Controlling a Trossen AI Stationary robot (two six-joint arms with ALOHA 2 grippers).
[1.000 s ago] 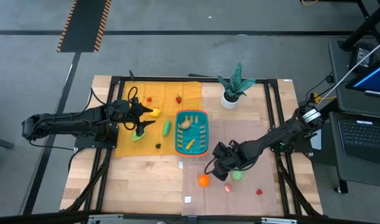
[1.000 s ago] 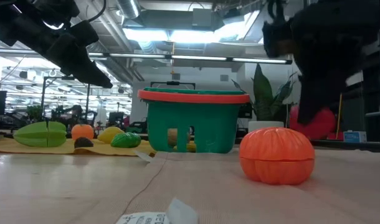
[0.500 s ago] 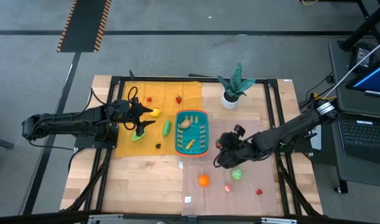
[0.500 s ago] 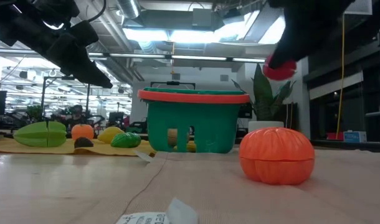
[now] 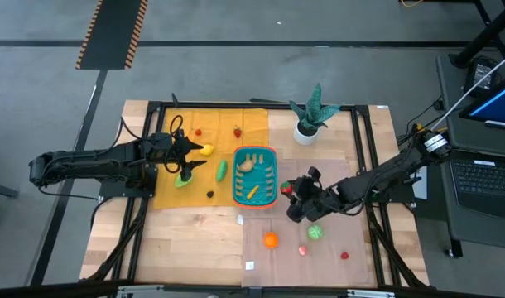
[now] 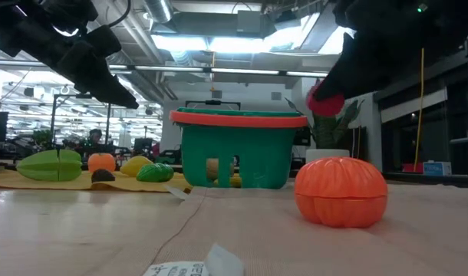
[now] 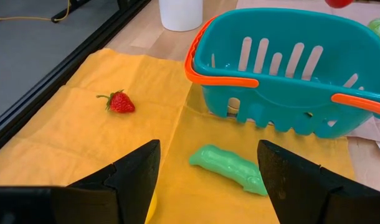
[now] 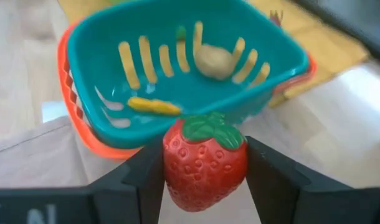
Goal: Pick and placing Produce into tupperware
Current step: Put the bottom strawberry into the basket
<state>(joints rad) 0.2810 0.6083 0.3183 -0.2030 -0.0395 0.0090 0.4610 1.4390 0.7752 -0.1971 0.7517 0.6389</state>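
Right gripper [image 8: 205, 165] pinches a dimpled red strawberry [image 8: 204, 160] beside the slotted teal basket [image 8: 177, 68]; left gripper [image 7: 209, 180] hovers, apparently empty, jaws apart.

No readable text anywhere. White paper scrap [image 6: 189, 266] near the bench's front edge carries print, too small and blurred to make out.

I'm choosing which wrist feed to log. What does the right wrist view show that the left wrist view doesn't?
Only the right wrist view: a big strawberry gripped in the right claw, plus a tan piece and an orange piece inside the basket.
Clearer in the left wrist view: a small strawberry and a green pod on yellow cloth.
Both: the teal basket.
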